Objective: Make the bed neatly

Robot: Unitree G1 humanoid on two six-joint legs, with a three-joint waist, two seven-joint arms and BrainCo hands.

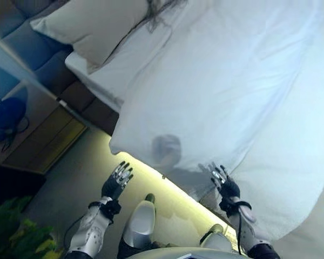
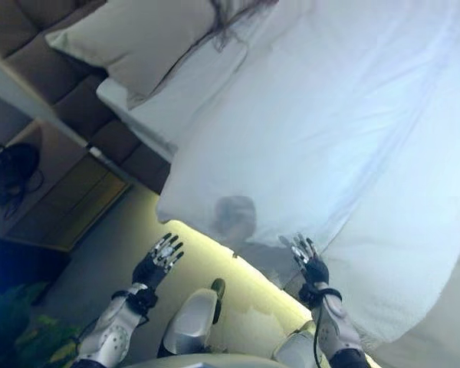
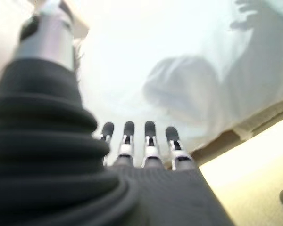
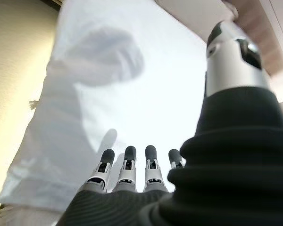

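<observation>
Two open hands hover at the bed's near edge: the left hand at lower centre-left over the floor, the right hand at lower right, just beside the hanging hem of the white duvet, fingers straight and holding nothing. The duvet fills the frame's centre and right, its corner drooping unevenly below the pillow at upper left. Judged best: grasp the hem with both hands, spaced apart, and draw it evenly.

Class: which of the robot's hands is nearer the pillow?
Left. The left hand hovers over the floor below the pillow; the right hand is farther along the duvet edge.
</observation>
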